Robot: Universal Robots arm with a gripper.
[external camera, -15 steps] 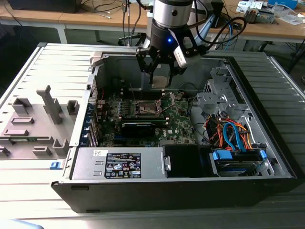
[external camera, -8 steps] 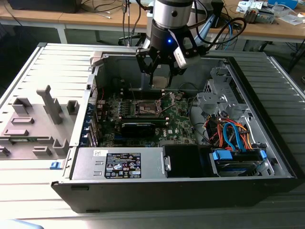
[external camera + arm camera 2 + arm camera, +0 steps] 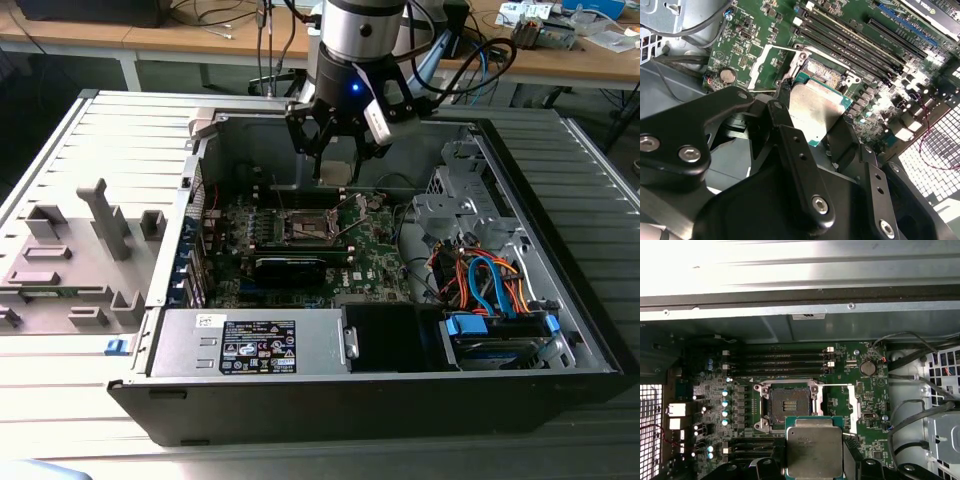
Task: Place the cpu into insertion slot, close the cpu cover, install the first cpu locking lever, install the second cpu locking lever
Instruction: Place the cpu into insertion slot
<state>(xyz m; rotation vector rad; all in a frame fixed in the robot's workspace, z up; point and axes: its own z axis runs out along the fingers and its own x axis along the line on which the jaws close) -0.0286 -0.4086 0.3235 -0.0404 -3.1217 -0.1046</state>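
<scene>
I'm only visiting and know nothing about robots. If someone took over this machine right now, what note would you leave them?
The hand is shut on the cpu, gripping it by its edges above the motherboard, close to the insertion slot but not in it.
The insertion slot is empty and uncovered.
The cpu cover is swung open, standing up at the slot's side.
Done: the cpu is in the hand, over the board.
Left: cpu not seated, cover not closed, nothing locked down.
</scene>
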